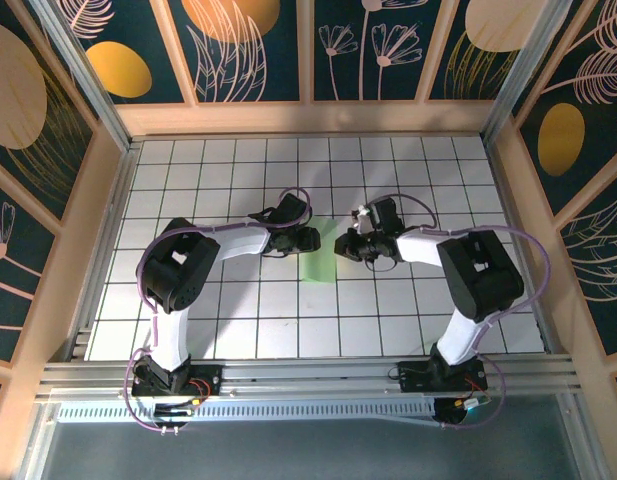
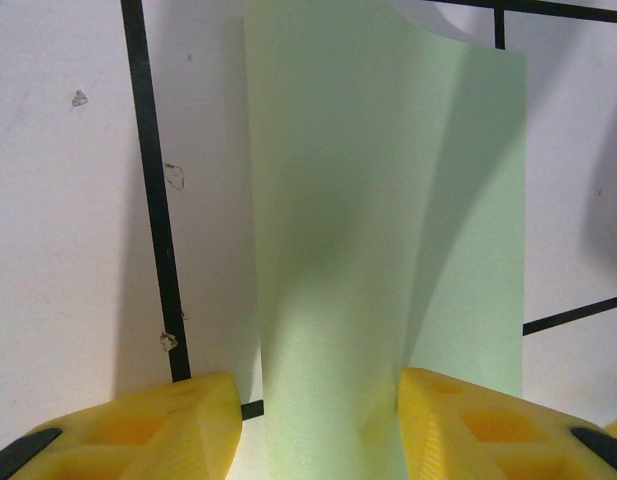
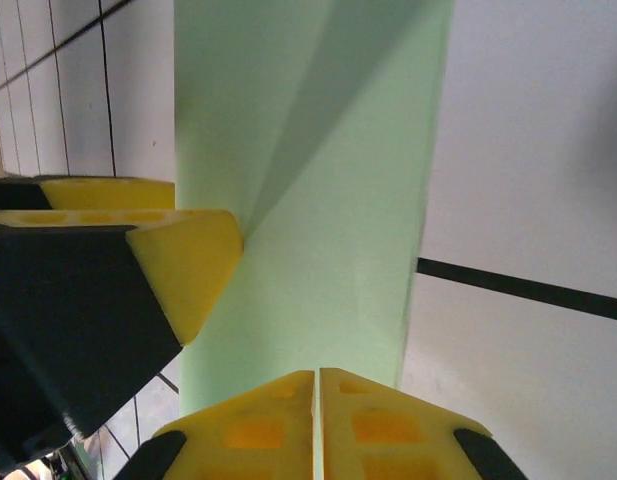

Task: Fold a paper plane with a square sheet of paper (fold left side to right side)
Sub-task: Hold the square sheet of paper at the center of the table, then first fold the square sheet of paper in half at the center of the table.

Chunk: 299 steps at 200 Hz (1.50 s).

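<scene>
Left claw [image 2: 310,395]: jaws stood apart, straddling the raised fold of the square sheet of paper [image 2: 388,200] on your counter [image 1: 238,310]. Right claw [image 3: 316,385]: pressed together at the sheet's right edge. Step looked like the left-to-right fold; next you needed edges aligned, then creased.

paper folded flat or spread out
Partly folded: the paper arches up through the left gripper, one side curling over, not lying flat.

Lab cell (gridded table [image 1: 238,320], painted walls [image 1: 258,60])
</scene>
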### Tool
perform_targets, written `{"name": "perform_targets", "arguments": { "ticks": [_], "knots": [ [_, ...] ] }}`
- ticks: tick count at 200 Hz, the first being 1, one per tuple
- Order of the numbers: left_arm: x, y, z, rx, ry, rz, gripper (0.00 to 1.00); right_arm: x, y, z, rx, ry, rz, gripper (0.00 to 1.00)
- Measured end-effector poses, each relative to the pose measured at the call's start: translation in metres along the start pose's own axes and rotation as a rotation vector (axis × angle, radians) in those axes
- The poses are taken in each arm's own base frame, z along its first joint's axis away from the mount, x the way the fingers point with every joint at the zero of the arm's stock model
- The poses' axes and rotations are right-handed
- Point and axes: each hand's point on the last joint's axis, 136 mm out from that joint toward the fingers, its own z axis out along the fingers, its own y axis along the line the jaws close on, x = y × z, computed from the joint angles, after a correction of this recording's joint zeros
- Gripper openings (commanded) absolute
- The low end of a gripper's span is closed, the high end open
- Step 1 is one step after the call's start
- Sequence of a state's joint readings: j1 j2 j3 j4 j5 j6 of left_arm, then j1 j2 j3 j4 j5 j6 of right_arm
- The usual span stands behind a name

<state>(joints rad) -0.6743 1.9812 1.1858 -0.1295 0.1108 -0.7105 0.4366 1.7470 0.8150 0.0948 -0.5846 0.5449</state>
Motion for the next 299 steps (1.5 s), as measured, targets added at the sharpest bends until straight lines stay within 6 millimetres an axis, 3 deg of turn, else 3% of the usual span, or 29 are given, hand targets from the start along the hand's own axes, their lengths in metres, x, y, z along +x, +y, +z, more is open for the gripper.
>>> {"name": "perform_targets", "arguments": {
  "ticks": [39,109,179,221,242,263,299],
  "knots": [
    [0.000,0.000,0.000,-0.001,0.001,0.001,0.48,0.005,0.002,0.015,-0.007,0.030,0.002,0.08],
    [-0.001,0.000,0.000,-0.007,-0.003,0.001,0.48,0.008,-0.008,0.021,0.018,0.039,0.013,0.05],
    [-0.003,-0.004,-0.006,-0.014,-0.043,0.018,0.59,0.008,-0.010,0.021,0.029,0.037,0.012,0.00],
    [-0.023,0.014,-0.030,-0.056,-0.126,-0.007,0.61,0.008,-0.010,0.022,0.031,0.039,0.013,0.00],
    [-0.036,0.010,-0.054,-0.025,-0.187,-0.007,0.57,0.008,-0.010,0.022,0.034,0.042,0.009,0.00],
    [-0.038,-0.004,-0.073,0.056,-0.226,0.008,0.43,0.008,-0.010,0.022,0.034,0.042,0.008,0.00],
    [-0.031,-0.030,-0.074,0.216,-0.202,0.031,0.19,0.008,-0.011,0.022,0.034,0.042,0.009,0.00]
  ]
}}
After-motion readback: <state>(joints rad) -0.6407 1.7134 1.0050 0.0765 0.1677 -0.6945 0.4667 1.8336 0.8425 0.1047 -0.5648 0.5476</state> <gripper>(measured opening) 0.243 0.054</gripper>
